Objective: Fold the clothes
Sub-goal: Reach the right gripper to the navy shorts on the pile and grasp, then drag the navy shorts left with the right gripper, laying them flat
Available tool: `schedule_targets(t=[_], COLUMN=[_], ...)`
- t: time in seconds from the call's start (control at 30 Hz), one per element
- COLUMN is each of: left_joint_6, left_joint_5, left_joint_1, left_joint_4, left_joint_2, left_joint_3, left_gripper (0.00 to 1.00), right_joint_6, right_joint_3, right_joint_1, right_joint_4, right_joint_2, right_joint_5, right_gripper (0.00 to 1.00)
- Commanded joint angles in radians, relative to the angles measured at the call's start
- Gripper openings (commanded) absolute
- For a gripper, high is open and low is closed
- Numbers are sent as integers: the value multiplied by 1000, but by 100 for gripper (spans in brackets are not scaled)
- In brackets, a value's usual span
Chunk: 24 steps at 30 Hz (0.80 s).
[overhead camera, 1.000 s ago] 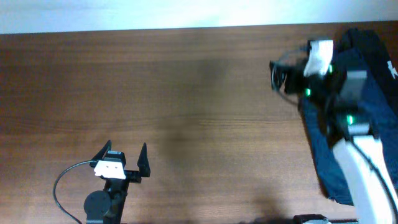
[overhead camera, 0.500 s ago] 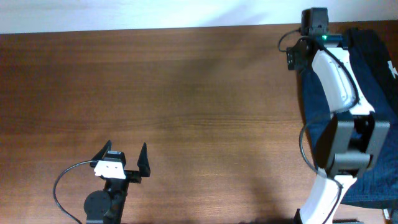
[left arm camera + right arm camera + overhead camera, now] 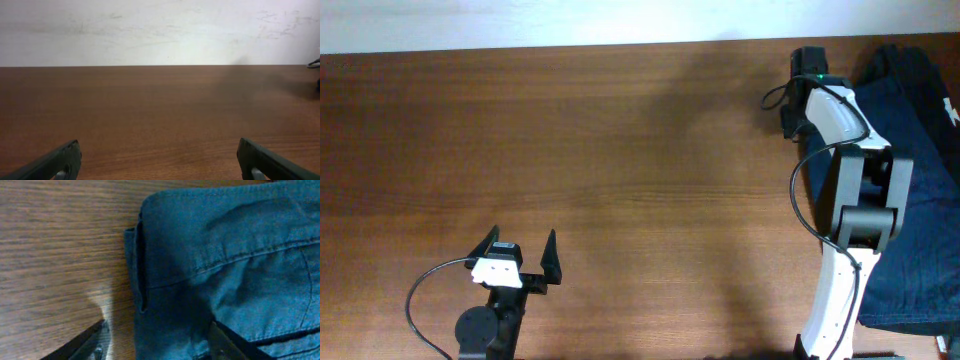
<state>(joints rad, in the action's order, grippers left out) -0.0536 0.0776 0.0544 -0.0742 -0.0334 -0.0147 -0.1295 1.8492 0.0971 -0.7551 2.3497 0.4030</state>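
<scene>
At right edge of brown surface (image 3: 620, 150): navy cloth (image 3: 925, 190). Right pincer (image 3: 157, 342) partly open, empty, over cloth corner, one finger above wood, other above cloth. Left pincer (image 3: 522, 238) spread wide, empty, well apart from cloth.

Overhead, loses the navy cloth (image 3: 930, 200) past the right edge and partly under the right arm (image 3: 845, 115). Shows only a sliver of a white mark (image 3: 953, 105) at the right edge. Hides the right gripper (image 3: 157, 326) under its wrist there; crops and blurs its fingers (image 3: 85, 342) in the wrist view. Crops the left gripper (image 3: 159, 145) likewise.
</scene>
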Motion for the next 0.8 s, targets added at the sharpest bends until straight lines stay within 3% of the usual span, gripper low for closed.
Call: schedule_targets(t=[0.0, 0.03, 0.07, 0.1, 0.13, 0.3, 0.57, 0.67, 0.77], left_joint_6=[-6, -6, -6, -6, -6, -6, -6, -6, -6], left_joint_5=[3, 3, 3, 3, 3, 3, 3, 3, 3], left_joint_1=[5, 5, 5, 5, 5, 5, 5, 5, 5], left_joint_4=[-2, -2, -2, -2, -2, -2, -2, -2, -2], left_joint_2=[6, 6, 6, 6, 6, 6, 6, 6, 6], left_joint_3=[6, 6, 6, 6, 6, 6, 6, 6, 6], left_gripper=[99, 99, 99, 99, 99, 99, 99, 99, 99], right_joint_6=[6, 6, 6, 6, 16, 122, 192, 191, 191], right_joint_3=[13, 13, 13, 13, 13, 18, 18, 18, 17], right_joint_1=[10, 10, 10, 10, 10, 10, -53, -159, -313], right_joint_4=[-8, -8, -8, -8, -14, -60, -53, -52, -46], right_joint_2=[26, 26, 26, 26, 26, -5, -271, -338, -347], right_joint_5=[21, 21, 21, 21, 20, 70, 42, 30, -111], right_gripper=[39, 39, 32, 22, 4, 4, 4, 4, 4])
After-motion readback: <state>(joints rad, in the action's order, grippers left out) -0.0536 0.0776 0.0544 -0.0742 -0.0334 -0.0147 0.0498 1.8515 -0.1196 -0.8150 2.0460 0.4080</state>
